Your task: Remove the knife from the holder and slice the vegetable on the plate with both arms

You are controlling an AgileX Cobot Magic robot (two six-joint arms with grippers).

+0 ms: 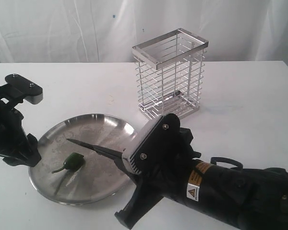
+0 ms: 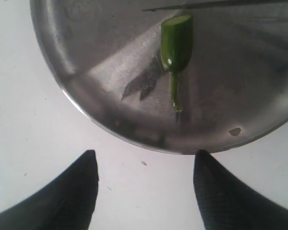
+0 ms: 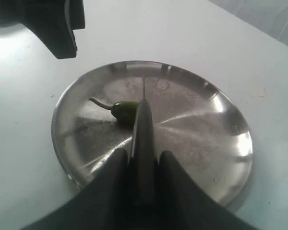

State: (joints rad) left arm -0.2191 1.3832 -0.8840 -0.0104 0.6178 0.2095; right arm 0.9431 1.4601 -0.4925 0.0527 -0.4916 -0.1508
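Green chilli (image 2: 176, 45), glossy, one end cut flat, w/ thin stem

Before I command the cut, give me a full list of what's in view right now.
table: one, white, under everything.
curtain: one, white, behind the table.
holder: one, chrome wire, upright on the table beyond the plate.
plate: one, steel, on the table, left of centre.
chilli pepper: one, green with stem, on the plate, one end cut flat.
fleck: one, pale, on the plate by its rim.
knife: one, black, held out over the plate, blade close by the pepper.
left tool: one, black, open and empty, just off the plate's rim.
right tool: one, black, shut on the knife's handle.
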